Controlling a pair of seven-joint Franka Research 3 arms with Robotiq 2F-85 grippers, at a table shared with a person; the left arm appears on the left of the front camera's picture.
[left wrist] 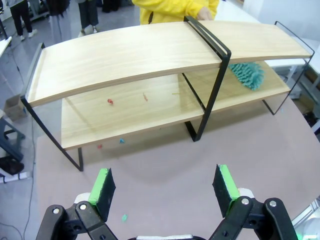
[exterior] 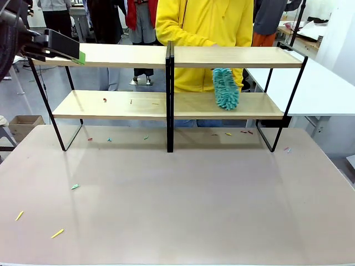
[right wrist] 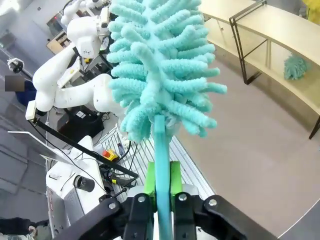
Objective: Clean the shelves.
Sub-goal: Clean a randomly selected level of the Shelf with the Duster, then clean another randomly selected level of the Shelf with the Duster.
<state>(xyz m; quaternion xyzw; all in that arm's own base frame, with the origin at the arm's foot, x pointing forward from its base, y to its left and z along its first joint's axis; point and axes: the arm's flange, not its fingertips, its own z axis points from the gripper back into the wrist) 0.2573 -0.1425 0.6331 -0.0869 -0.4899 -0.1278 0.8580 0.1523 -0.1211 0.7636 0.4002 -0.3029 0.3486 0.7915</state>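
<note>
The shelves (exterior: pixel 127 55) stand across the far half of the table, two light wooden boards in a black frame; they also show in the left wrist view (left wrist: pixel 150 50) and the right wrist view (right wrist: pixel 280 27). Red crumbs (exterior: pixel 104 100) lie on the lower board's left half. A teal duster (exterior: pixel 226 88) rests on the lower board's right half, its handle hidden behind the upper board. My right gripper (right wrist: pixel 161 180) is shut on the handle of a second teal duster (right wrist: pixel 160 60). My left gripper (left wrist: pixel 164 185) hangs open and empty above the table before the shelves, and in the front view (exterior: pixel 76 54) it is beside the upper board's left end.
A person in a yellow top (exterior: pixel 205 22) stands behind the shelves, one hand (left wrist: pixel 204 11) at the upper board's back edge. Small coloured scraps (exterior: pixel 75 187) lie on the table (exterior: pixel 177 210), some under the shelves. A white table (exterior: pixel 327 83) adjoins at the far right.
</note>
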